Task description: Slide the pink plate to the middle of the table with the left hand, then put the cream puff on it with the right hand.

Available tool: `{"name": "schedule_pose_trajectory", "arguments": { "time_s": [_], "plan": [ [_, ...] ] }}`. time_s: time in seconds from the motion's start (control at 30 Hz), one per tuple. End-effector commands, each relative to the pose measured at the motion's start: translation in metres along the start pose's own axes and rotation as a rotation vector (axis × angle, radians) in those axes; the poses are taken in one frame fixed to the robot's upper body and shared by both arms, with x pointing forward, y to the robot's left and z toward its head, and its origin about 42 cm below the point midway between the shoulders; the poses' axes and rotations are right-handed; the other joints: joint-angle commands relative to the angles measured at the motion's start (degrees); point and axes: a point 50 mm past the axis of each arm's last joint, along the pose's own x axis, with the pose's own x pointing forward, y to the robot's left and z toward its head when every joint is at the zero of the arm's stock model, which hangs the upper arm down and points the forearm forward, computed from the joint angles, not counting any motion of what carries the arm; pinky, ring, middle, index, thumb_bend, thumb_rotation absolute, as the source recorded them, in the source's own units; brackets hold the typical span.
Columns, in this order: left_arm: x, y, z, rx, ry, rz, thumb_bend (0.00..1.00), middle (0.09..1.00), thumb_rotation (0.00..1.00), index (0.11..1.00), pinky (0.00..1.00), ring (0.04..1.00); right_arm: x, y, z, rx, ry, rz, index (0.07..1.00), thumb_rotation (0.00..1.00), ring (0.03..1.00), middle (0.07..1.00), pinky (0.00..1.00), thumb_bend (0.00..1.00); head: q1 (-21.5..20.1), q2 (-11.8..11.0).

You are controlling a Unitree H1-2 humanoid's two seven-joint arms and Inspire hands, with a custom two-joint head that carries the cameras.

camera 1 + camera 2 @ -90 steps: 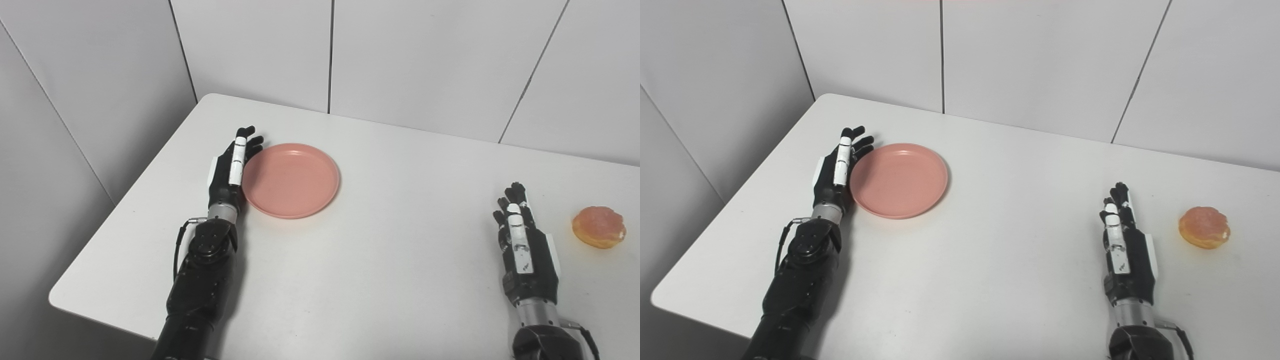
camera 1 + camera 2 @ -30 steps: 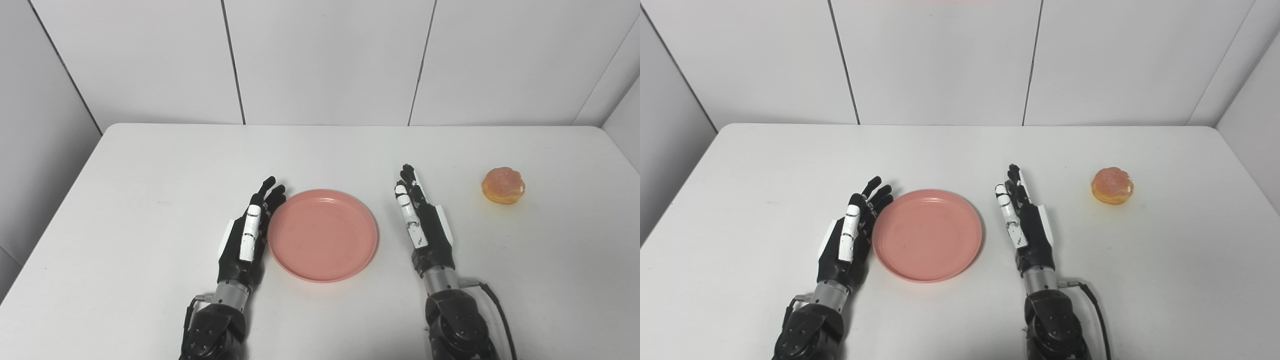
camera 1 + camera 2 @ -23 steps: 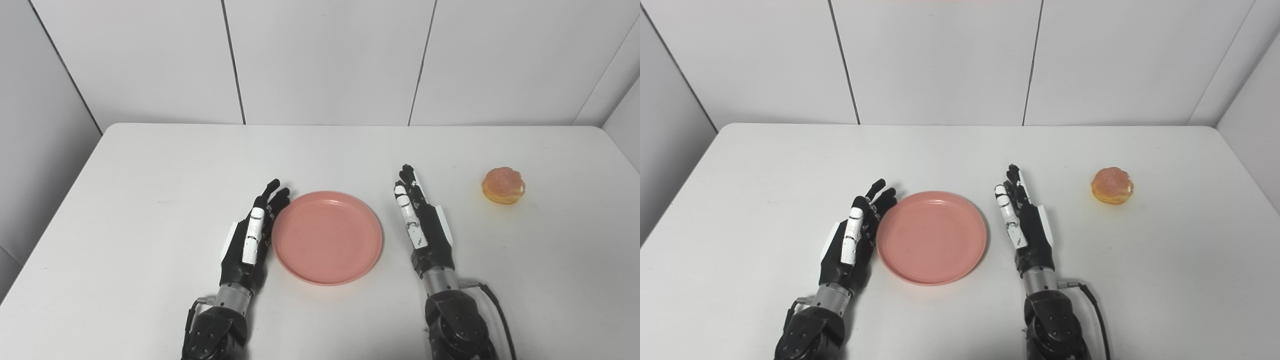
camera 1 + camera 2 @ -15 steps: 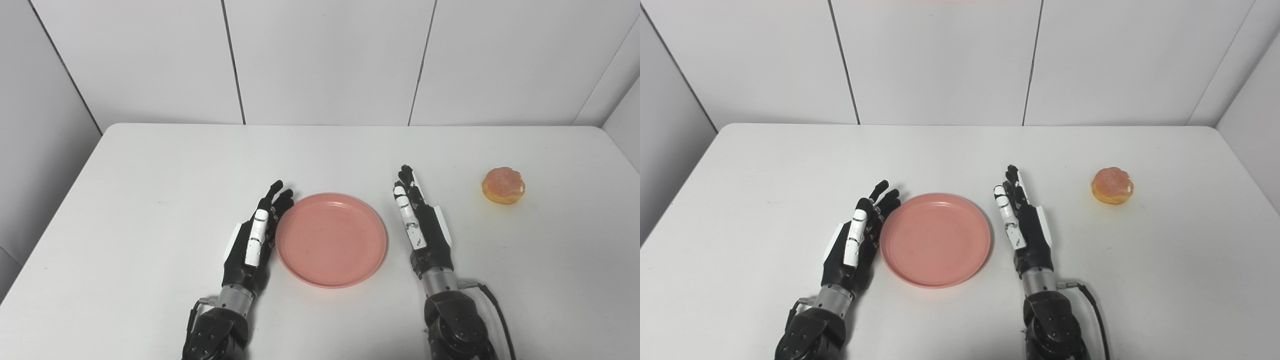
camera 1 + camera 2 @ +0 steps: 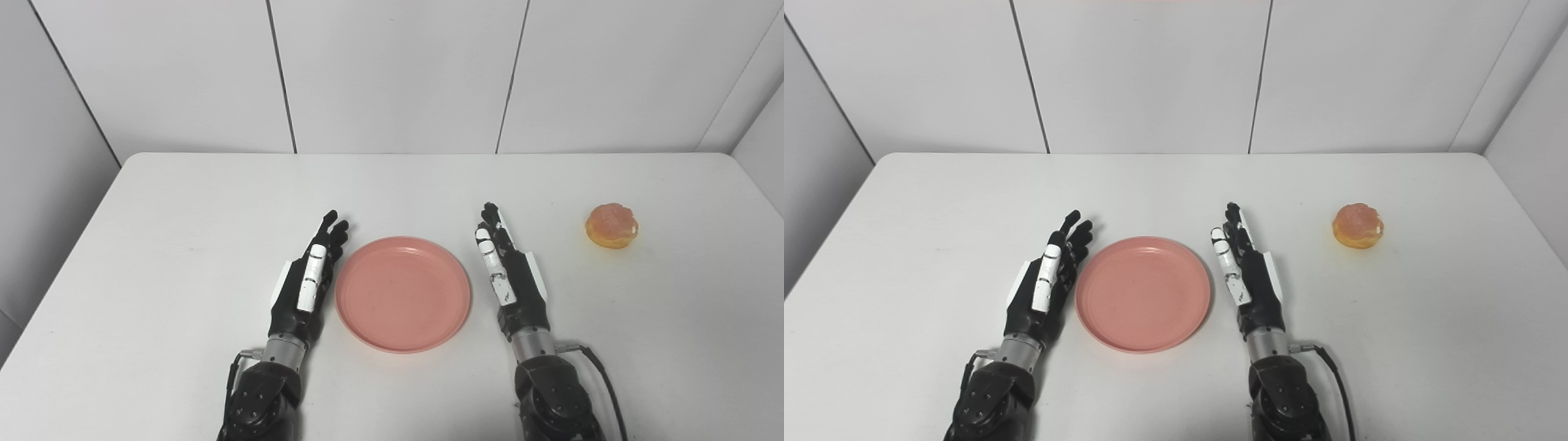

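Between left hand [image 5: 306, 288], right hand [image 5: 511, 278]: pink plate [image 5: 402, 294].

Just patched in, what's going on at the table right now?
The round pink plate sits near the middle of the white table, empty. The left hand is open, edge-on beside the plate's left rim; whether it touches is hard to tell. The right hand is open too, flat-fingered just right of the plate and apart from it. The orange-pink cream puff lies untouched farther right, near the table's right edge. Picking up the puff is not yet begun.
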Motion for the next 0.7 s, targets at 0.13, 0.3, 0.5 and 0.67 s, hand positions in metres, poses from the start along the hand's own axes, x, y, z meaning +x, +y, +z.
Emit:
{"name": "schedule_pose_trajectory", "arguments": {
  "time_s": [0.13, 0.3, 0.5, 0.67],
  "plan": [
    [0.001, 0.010, -0.018, -0.026, 0.006, 0.082, 0.50, 0.937, 0.89, 0.932, 1.00, 0.951, 0.012, -0.018, -0.002, -0.094, -0.082, -0.047, 0.968, 0.86, 0.951, 0.961, 0.96, 0.56, -0.2, -0.1],
    [0.003, 0.009, -0.020, -0.034, 0.016, 0.086, 0.47, 0.943, 0.93, 0.944, 1.00, 0.956, 0.024, -0.035, 0.004, -0.167, -0.154, -0.079, 0.969, 0.81, 0.967, 0.978, 0.95, 0.55, -0.2, -0.1],
    [-0.001, 0.004, -0.018, -0.044, 0.055, 0.087, 0.52, 0.940, 0.99, 0.942, 0.98, 0.951, 0.036, -0.058, 0.019, -0.243, -0.253, -0.157, 0.962, 0.67, 0.989, 0.986, 0.97, 0.57, -0.4, 0.0],
    [-0.003, 0.003, -0.016, -0.053, 0.083, 0.083, 0.50, 0.935, 1.00, 0.937, 0.97, 0.947, 0.044, -0.079, 0.046, -0.400, -0.319, -0.245, 0.945, 0.62, 0.923, 0.937, 0.89, 0.56, -0.4, 0.7]
  ]
}}
